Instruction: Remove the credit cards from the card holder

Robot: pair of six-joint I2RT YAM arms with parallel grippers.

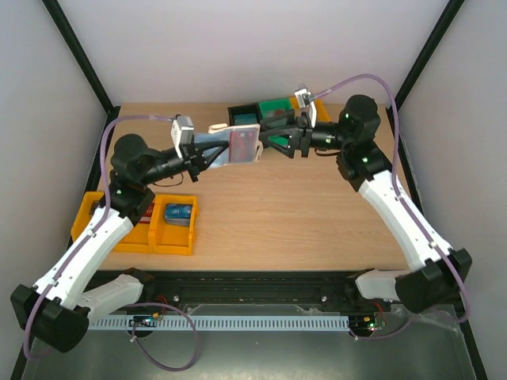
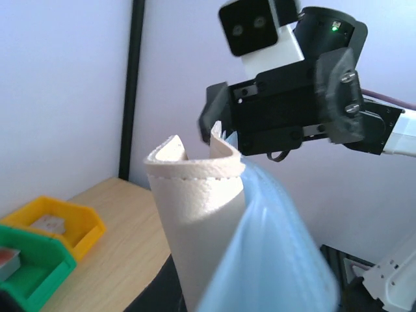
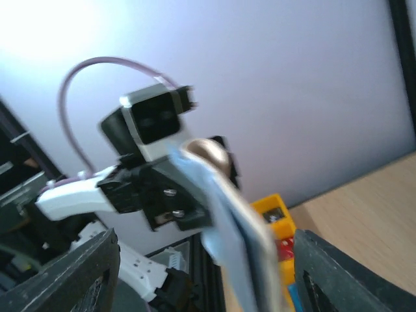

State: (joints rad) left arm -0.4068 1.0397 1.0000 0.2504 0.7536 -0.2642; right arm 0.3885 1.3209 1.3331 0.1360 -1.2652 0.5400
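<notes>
Left hand (image 1: 212, 155): clamped on holder (image 1: 242, 146), held above worktop (image 1: 285, 214).
Right hand (image 1: 268, 142): open, facing holder's free end, just beside it.
Holder's long axis: runs hand to hand.
Cards: a red one discernible in holder.

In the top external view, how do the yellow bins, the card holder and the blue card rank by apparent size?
1. yellow bins: largest.
2. card holder: it is held up nearer the camera, so it may look bigger than it is.
3. blue card: clearly smallest.
</notes>
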